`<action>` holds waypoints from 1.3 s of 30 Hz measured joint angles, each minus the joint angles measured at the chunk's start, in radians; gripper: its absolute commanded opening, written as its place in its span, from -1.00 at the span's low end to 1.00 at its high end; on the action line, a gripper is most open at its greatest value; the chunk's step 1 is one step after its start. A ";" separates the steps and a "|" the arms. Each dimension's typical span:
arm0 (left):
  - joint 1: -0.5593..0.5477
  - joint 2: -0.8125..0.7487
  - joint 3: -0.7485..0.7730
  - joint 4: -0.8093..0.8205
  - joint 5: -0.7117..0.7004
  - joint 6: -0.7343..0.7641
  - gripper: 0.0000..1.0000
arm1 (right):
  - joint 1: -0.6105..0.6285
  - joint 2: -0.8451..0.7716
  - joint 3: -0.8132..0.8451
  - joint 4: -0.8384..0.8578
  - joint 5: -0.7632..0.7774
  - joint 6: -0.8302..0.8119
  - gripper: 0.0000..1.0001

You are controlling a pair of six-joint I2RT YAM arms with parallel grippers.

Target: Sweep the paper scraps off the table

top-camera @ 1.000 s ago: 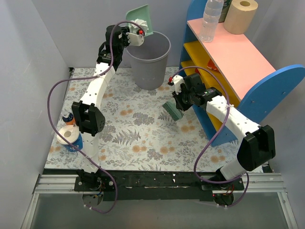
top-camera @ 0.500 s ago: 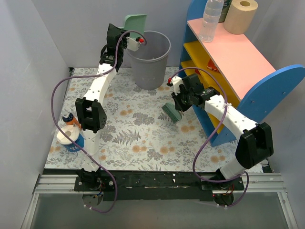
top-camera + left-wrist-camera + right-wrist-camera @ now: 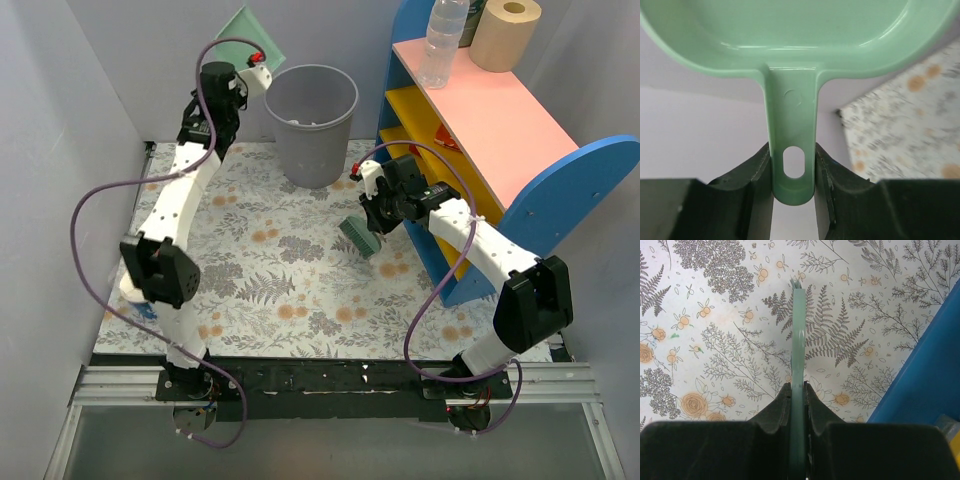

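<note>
My left gripper (image 3: 236, 84) is shut on the handle (image 3: 792, 165) of the mint-green dustpan (image 3: 250, 38) and holds it high, just left of the grey bin (image 3: 317, 140). The pan (image 3: 790, 30) looks empty. A few pale paper scraps (image 3: 302, 122) lie inside the bin. I see no scraps on the flowered table cloth (image 3: 290, 270). My right gripper (image 3: 378, 212) is shut on the green hand brush (image 3: 359, 238), held a little above the table near the blue shelf. In the right wrist view the brush (image 3: 798, 330) shows edge-on between the fingers.
The pink-topped blue and yellow shelf (image 3: 480, 110) stands at the right, with a bottle (image 3: 441, 40) and a paper roll (image 3: 505, 32) on top. A white roll and an orange bottle (image 3: 138, 292) sit at the table's left edge, partly hidden by my left arm. Grey walls enclose the back and left.
My left arm has swung the dustpan from over the bin's rim to the left. The white scrap that lay in the pan is gone from it. My right arm has barely moved.
</note>
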 measured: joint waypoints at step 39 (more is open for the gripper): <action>-0.017 -0.469 -1.192 -0.542 0.605 -0.728 0.04 | 0.060 0.046 0.075 0.030 0.066 -0.355 -0.97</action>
